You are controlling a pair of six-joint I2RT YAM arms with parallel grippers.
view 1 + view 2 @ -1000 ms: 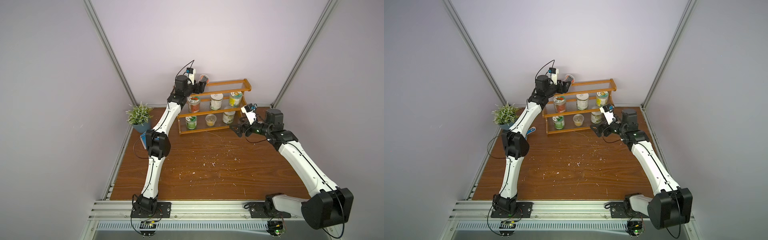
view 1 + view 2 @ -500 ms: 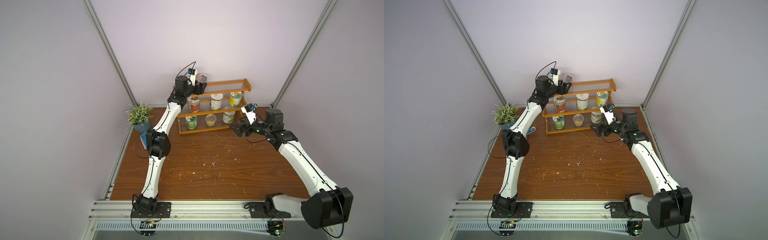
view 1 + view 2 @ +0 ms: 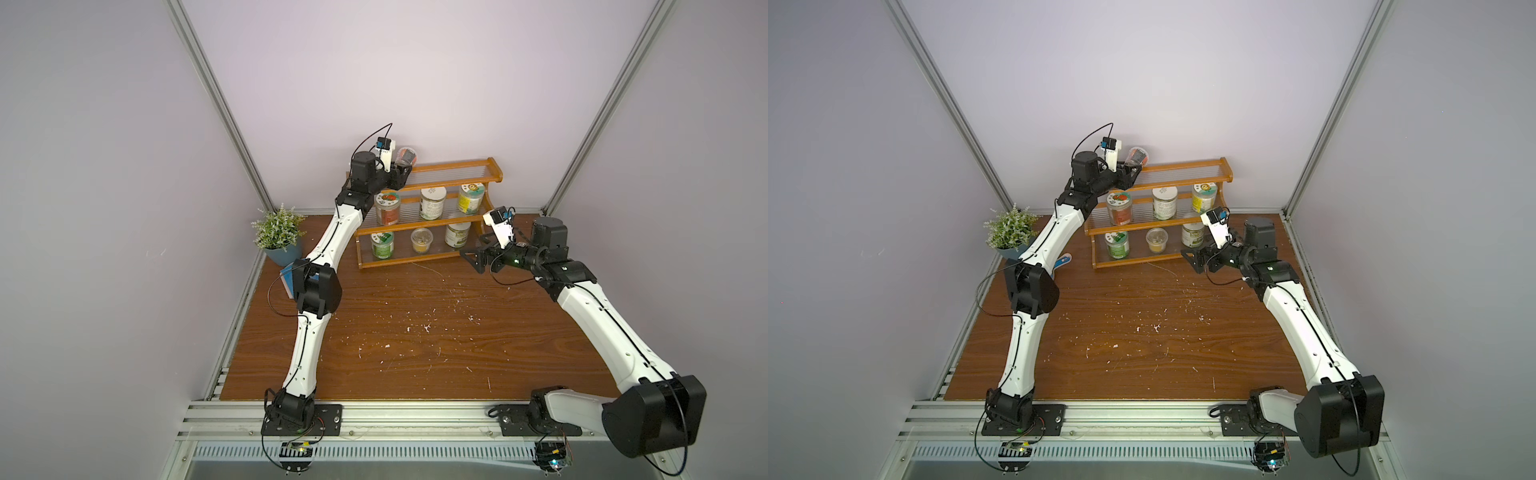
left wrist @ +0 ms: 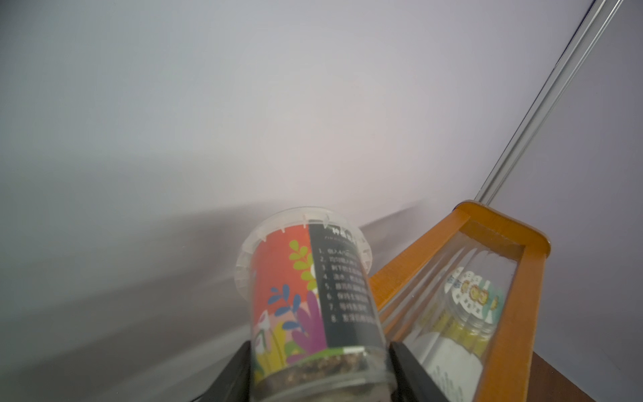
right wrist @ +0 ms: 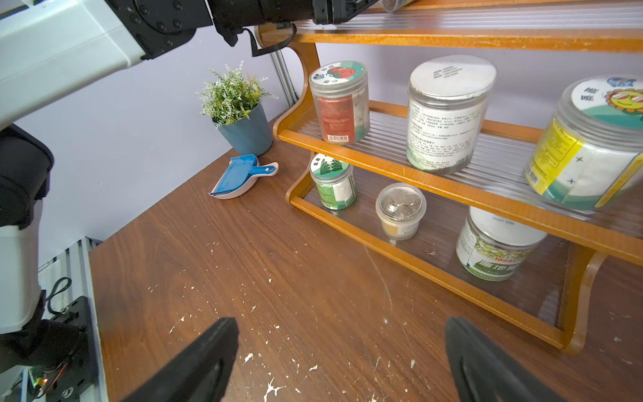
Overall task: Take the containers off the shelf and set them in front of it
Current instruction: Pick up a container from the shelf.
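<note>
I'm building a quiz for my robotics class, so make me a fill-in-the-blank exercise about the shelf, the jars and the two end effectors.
1. The left end effector grips a cup at the shelf's ____ tier.
2. The right end effector hangs over the table with its jaws ____.
3. The shelf's middle tier holds ____ jars.
4. The small clear-lidded cup stands on the ____ tier.
Missing words: top, open, three, bottom.
</note>
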